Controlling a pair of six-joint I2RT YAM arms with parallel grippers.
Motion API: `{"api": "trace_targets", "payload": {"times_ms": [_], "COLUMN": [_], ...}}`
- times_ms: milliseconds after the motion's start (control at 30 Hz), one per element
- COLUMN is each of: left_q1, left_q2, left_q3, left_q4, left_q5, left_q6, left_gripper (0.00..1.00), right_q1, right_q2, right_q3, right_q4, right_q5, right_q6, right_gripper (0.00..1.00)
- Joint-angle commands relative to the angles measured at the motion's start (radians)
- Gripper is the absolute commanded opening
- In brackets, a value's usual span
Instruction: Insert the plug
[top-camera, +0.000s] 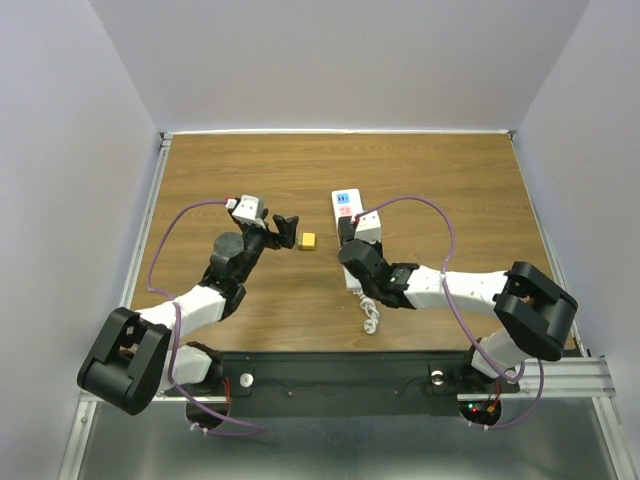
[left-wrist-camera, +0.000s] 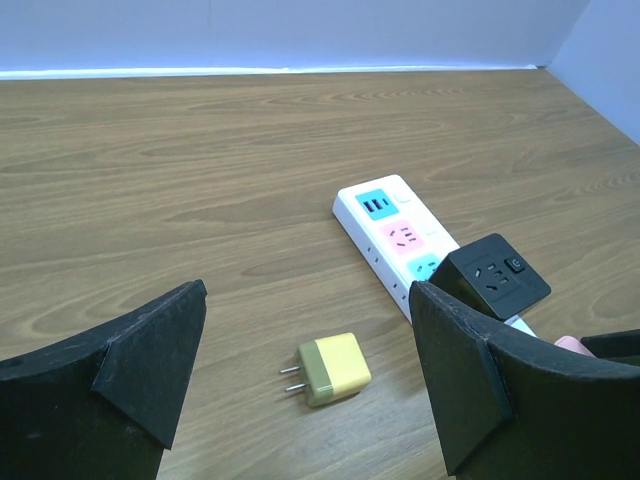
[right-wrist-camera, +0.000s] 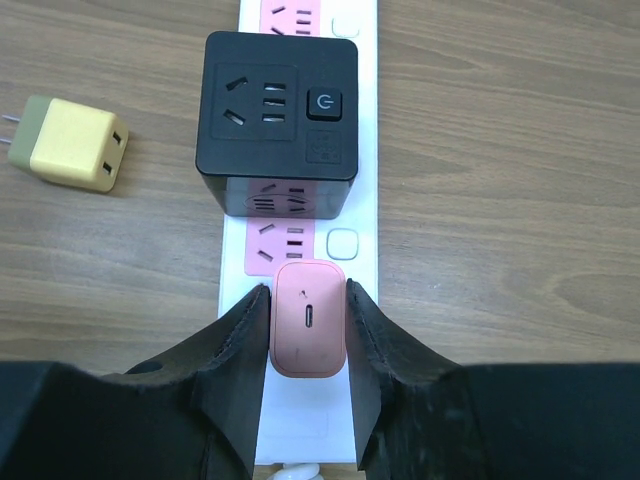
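— Right hand (right-wrist-camera: 308, 302)?
— Closed on pink plug (right-wrist-camera: 309, 335), standing on white power strip (right-wrist-camera: 362, 120), just in front of black adapter cube (right-wrist-camera: 278, 105).
— Left hand (left-wrist-camera: 308, 295)?
— Spread wide, holding nothing. Yellow plug (left-wrist-camera: 335, 368) flat on worktop (left-wrist-camera: 200, 150) ahead of its fingers, near strip.

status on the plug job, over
Left gripper open, yellow plug loose ahead. Right gripper shut on pink plug, on the power strip. Black adapter next along, clear gap.
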Motion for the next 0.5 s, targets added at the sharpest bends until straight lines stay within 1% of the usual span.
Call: {"api": "trace_targets", "payload": {"times_ms": [0,267,467], "left_q1": [0.006,0.006,0.006], "left_q2": [-0.036,-0.039,-0.04], "left_q3": [-0.014,-0.016,-0.018], "left_q4": [0.058,0.058,0.06], "left_q5": [0.011,0.014,0.017], "left_q6": [0.001,-0.003,-0.001], "left_gripper": [0.93,0.94,0.94], "right_q1": [0.014,0.086,0.089], "right_q2": [0.047,0.085,0.137], "right_q3": [-0.076,-0.094,-0.111], "right_q4": [-0.082,-0.082,-0.082], "right_q5": [-0.001,0.032,0.044], "right_q6": [0.063,0.121,0.165], "right_gripper": [0.0,0.0,0.0]}}
